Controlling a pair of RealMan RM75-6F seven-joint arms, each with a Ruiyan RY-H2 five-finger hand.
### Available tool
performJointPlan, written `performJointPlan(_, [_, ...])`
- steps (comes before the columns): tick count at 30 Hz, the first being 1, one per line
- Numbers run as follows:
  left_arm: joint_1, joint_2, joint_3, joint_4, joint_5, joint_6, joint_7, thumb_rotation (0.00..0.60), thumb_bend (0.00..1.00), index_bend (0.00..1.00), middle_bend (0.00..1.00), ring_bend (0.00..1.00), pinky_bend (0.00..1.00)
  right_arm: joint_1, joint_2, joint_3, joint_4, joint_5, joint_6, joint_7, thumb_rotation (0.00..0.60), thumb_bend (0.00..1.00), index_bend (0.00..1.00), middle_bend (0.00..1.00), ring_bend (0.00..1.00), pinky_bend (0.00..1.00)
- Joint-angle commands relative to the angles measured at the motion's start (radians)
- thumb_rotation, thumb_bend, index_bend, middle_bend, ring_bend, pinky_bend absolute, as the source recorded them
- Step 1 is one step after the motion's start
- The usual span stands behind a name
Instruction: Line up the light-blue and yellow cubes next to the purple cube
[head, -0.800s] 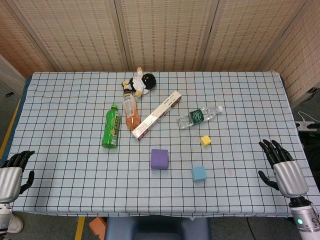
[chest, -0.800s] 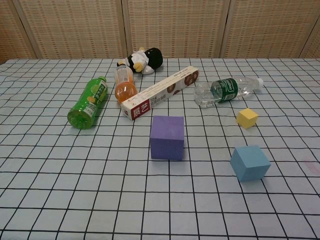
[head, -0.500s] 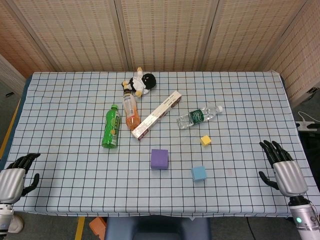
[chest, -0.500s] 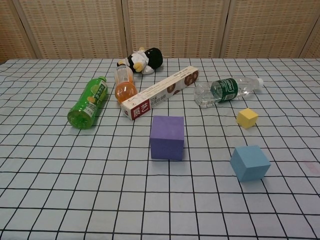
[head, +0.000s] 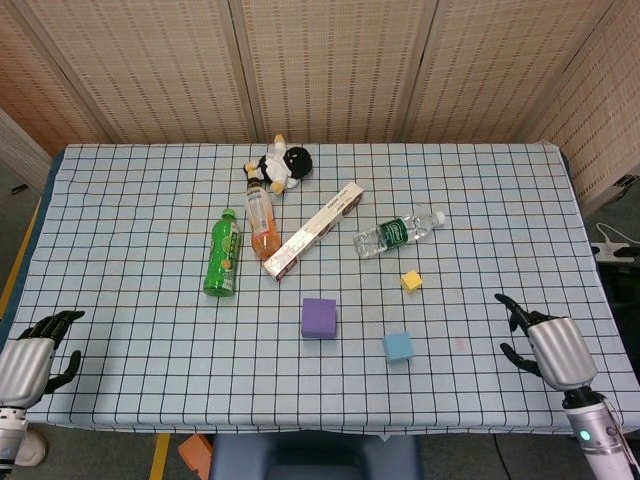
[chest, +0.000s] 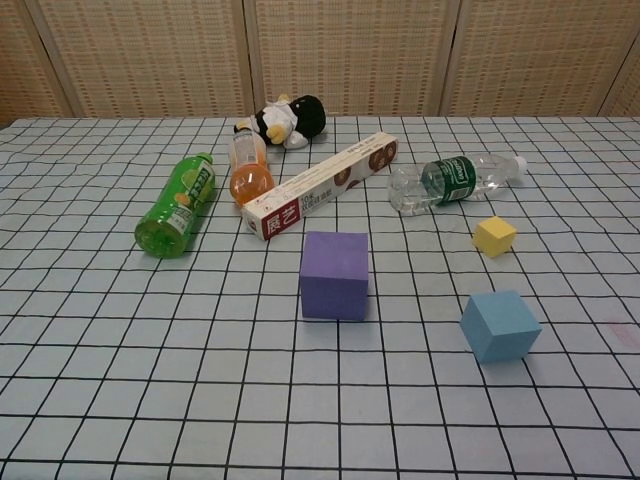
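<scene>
Table (head: 120, 200), covered by pale blue cloth with black grid lines, fills the frame centre. Woven bamboo screen panels (head: 330, 70) with pale wooden uprights stand along 12 o'clock. Grey floor at 9 o'clock carries a yellow stripe (head: 20, 255); white cable (head: 612, 240) at 3 o'clock. Even, diffuse lighting.

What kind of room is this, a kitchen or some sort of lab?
Probably a lab test area, not a kitchen: a table with a checked cloth, woven screens behind it, and practice items such as foam cubes and bottles laid out.
</scene>
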Motion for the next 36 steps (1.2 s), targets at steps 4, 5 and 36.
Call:
performJointPlan(4, [-0.009,0.002,-0.002,0.001,-0.025,-0.030,0.010,0.600,0.50,0.18,0.17,0.18,0.33,0.138,0.106,-0.006,-0.127,0.070,-0.306,0.035,0.600,0.01,0.26,0.73,0.80,0.99])
performJointPlan(5, [-0.010,0.004,-0.001,-0.004,-0.027,-0.033,0.012,0.600,0.50,0.18,0.17,0.18,0.33,0.175,0.144,-0.002,-0.177,0.114,-0.396,0.046,0.600,0.01,0.26,0.74,0.81,1.00])
performJointPlan(36, [-0.015,0.015,-0.001,-0.006,-0.039,-0.049,-0.025,0.600,0.50,0.20,0.17,0.18,0.33,0.405,0.028,0.013,-0.332,0.506,-0.732,-0.158,0.600,0.00,0.23,0.76,0.82,1.00])
